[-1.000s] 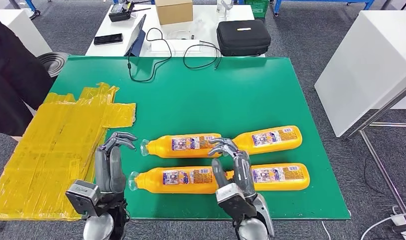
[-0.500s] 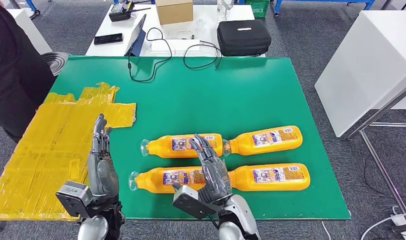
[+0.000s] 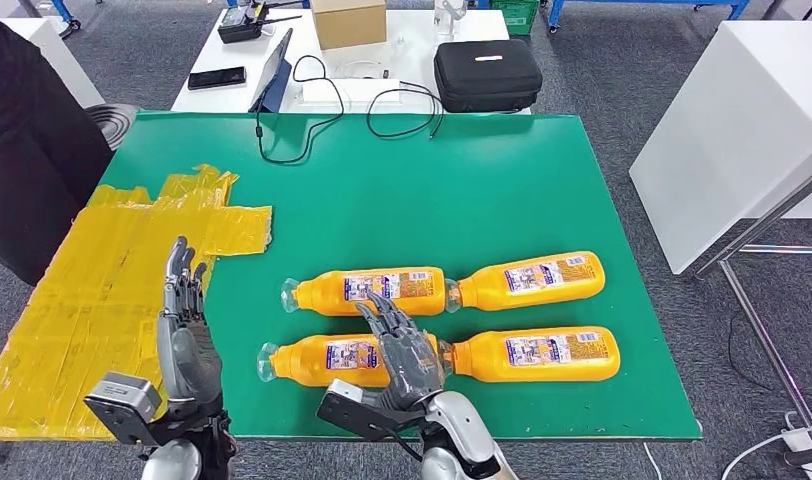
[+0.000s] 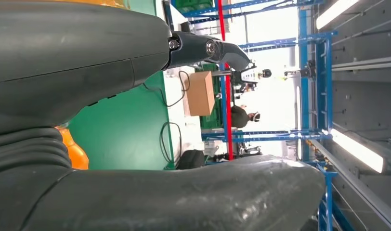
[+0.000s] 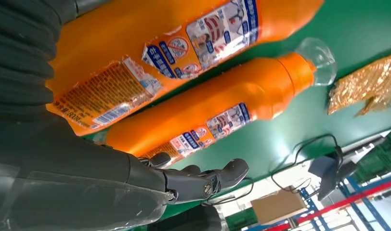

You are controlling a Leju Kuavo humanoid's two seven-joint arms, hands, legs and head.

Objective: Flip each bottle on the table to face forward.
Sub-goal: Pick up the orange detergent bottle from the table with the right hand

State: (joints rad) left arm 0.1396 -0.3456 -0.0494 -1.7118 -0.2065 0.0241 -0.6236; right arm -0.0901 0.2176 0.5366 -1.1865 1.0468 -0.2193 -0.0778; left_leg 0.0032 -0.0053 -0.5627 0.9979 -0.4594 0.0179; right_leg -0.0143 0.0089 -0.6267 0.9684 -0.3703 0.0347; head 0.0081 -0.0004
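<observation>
Green mat covered the table (image 3: 502, 190); four orange bottles (image 3: 527, 355) lay on their sides in two rows near its front edge, caps pointing left. Crumpled yellow film (image 3: 112, 270) covered the mat's left side. Right hand (image 3: 407, 350) hovered flat over the front-left bottle (image 3: 322, 362), fingers extended, gripping nothing. Left hand (image 3: 182, 320) was raised over the film, fingers straight, empty. Behind stood a white table (image 3: 402, 50) with a cardboard box (image 3: 348, 20), black case (image 3: 487, 75), cables and a phone (image 3: 216, 77). Grey carpet floor (image 3: 622, 70); a person in black (image 3: 27, 140) stood at left.
</observation>
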